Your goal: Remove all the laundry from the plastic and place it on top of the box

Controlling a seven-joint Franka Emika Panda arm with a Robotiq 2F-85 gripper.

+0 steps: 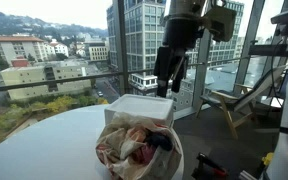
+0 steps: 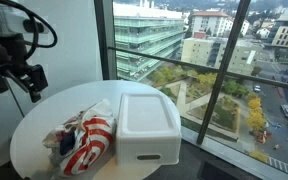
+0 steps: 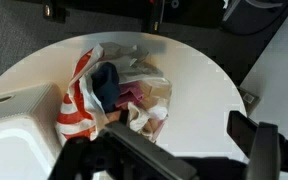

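Note:
A plastic bag with red and white stripes point(image 3: 76, 105) lies open on the round white table point(image 3: 199, 85). It holds laundry: a dark blue piece point(image 3: 106, 83), a pink piece point(image 3: 132, 97) and pale pieces point(image 3: 150, 115). The bag also shows in both exterior views point(image 1: 134, 147) point(image 2: 87, 140). The white box point(image 3: 9, 125) stands right beside the bag, with its lid bare point(image 1: 139, 107) point(image 2: 149, 122). My gripper point(image 3: 184, 150) is open and empty. It hangs well above the table, over the bag's side point(image 1: 167, 82) point(image 2: 29, 85).
The table stands close to a floor-to-ceiling window point(image 2: 199, 60). A wooden chair point(image 1: 229, 105) stands past the table by the glass. Dark carpet point(image 3: 24, 40) surrounds the table. The table edge lies near the bag.

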